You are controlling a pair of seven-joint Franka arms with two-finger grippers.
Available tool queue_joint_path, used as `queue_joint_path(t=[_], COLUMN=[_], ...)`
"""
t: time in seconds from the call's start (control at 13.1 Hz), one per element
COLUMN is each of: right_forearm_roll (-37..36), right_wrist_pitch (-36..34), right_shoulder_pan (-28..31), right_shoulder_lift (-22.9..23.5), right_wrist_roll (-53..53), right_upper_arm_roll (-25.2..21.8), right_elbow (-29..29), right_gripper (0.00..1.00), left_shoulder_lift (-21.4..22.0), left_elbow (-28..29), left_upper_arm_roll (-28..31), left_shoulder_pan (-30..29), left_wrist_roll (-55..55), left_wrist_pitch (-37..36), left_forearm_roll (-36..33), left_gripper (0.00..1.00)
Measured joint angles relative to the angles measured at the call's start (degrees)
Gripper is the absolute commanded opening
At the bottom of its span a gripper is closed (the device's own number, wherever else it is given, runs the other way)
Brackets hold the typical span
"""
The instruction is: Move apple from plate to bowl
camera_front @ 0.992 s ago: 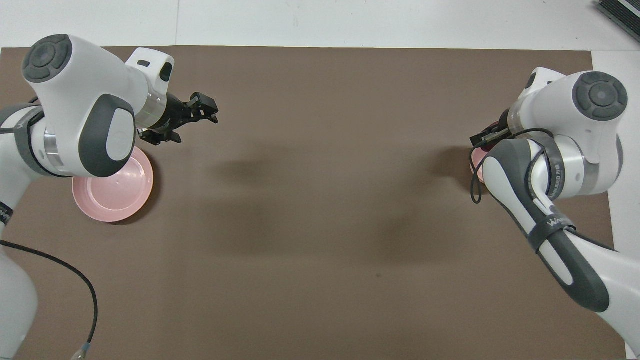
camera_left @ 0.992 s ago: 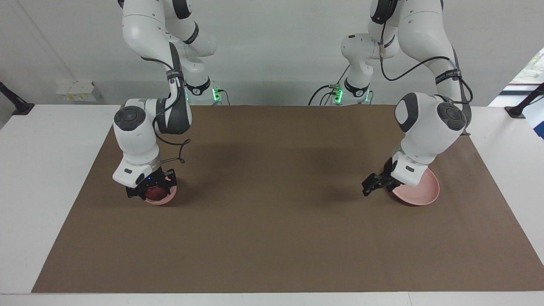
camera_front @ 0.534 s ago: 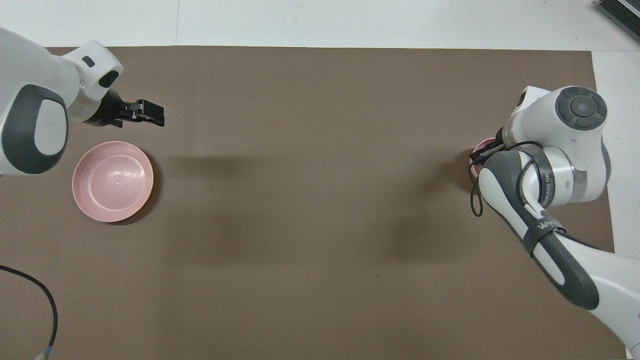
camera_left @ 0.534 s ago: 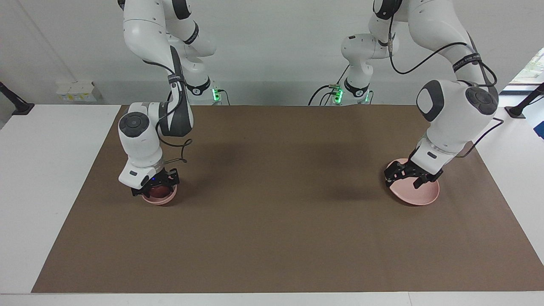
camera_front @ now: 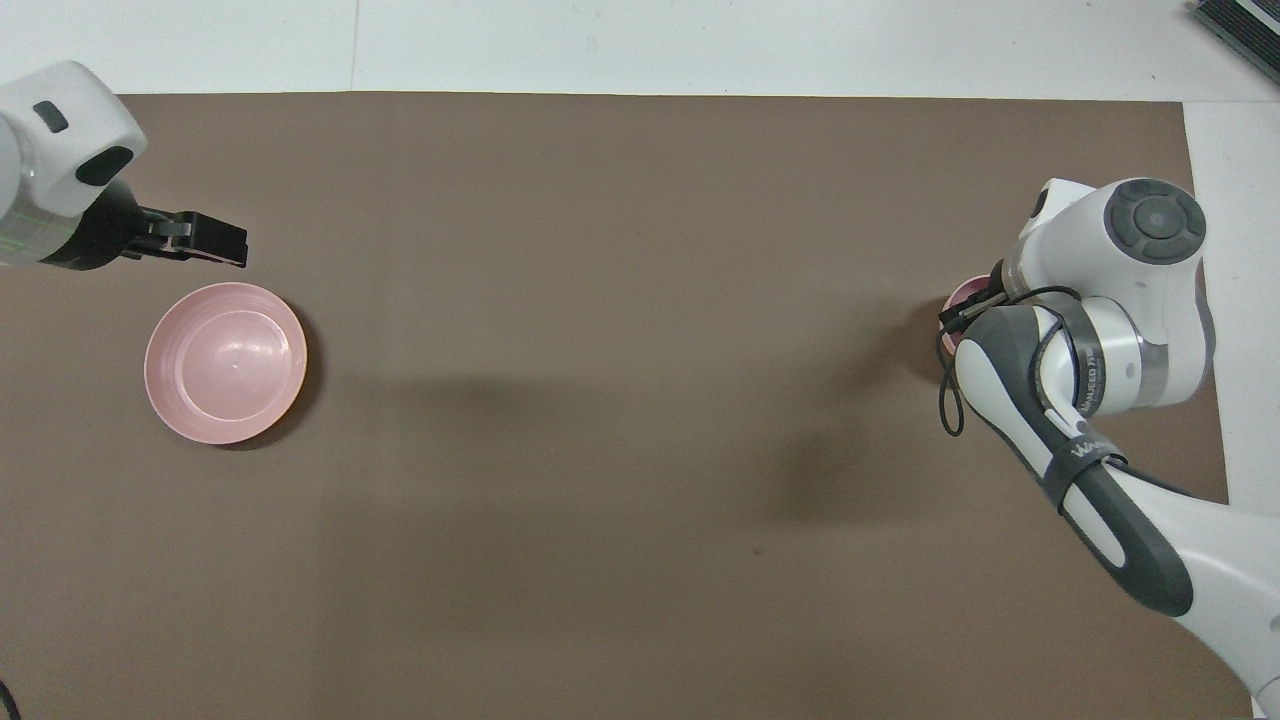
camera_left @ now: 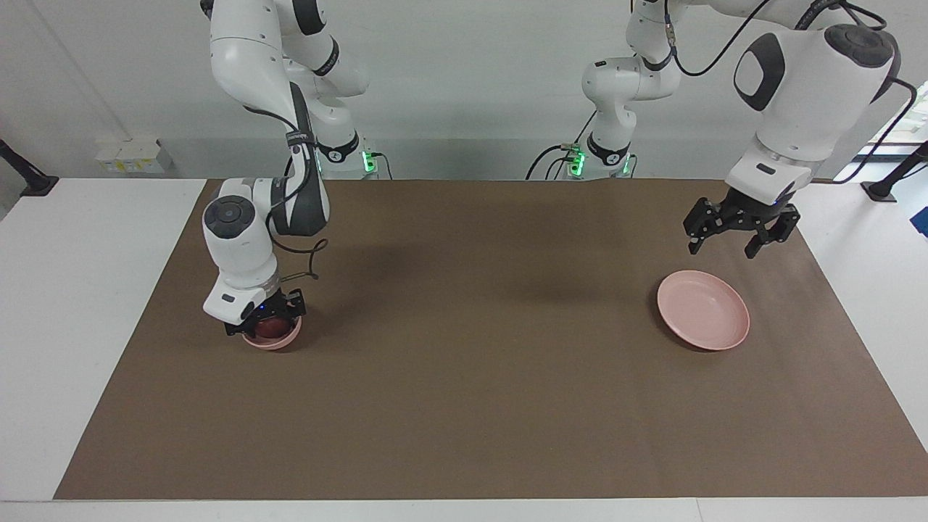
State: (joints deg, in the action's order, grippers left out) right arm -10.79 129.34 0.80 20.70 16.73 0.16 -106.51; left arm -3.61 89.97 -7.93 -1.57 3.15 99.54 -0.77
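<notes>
1. Since half a second ago, the left gripper [camera_left: 739, 238] has risen from the plate [camera_left: 703, 320] and now hangs in the air over the brown mat [camera_left: 464, 406] beside that plate, on the side farther from the robots; its fingers [camera_left: 694, 243] stand apart and hold nothing. The right arm has barely shifted.
2. Brown mat: covers most of the white table [camera_left: 80, 304]; both dishes rest on it.
3. Plate: pale pink, wide and shallow, flat on the mat toward the left arm's end of the table. Nothing lies on it.
4. Right gripper [camera_left: 265, 322]: well apart from the plate, at the right arm's end of the table. It is lowered into the bowl [camera_left: 275, 339], with the wrist upright above it. Its fingers sit on either side of the apple [camera_left: 267, 328]; whether they grip it or have let go cannot be told.
5. Bowl: small, deep, pale pink, well apart from the plate. In the overhead view only a sliver of its rim [camera_front: 962, 297] shows past the right arm.
6. Apple: dark red, inside the bowl, between the right gripper's fingers and partly hidden by them.
</notes>
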Motion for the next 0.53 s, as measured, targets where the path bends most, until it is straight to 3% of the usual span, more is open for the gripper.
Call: queue_joint_path(t=[0.31, 0.53], right_forearm_roll=[0.00, 1.68], right_wrist_pitch=[-0.16, -6.15], right_shoulder_pan=[0.10, -0.51], right_shoulder_lift=[-0.11, -3.35], right_wrist_roll=[-0.20, -3.34], right_upper_arm_roll=[0.09, 0.23], right_elbow=[0.63, 2.89], right_gripper=[1.00, 1.00], left_shoulder_lift=[1.43, 1.30], left_elbow=[0.17, 0.29], left_upper_arm_roll=[0.03, 0.01], left_shoulder_pan=[-0.29, -0.29], left_wrist_roll=[0.06, 0.08], left_wrist_pitch=[-2.26, -2.27], left_forearm_roll=[-0.01, -0.01], left_gripper=[1.00, 1.00])
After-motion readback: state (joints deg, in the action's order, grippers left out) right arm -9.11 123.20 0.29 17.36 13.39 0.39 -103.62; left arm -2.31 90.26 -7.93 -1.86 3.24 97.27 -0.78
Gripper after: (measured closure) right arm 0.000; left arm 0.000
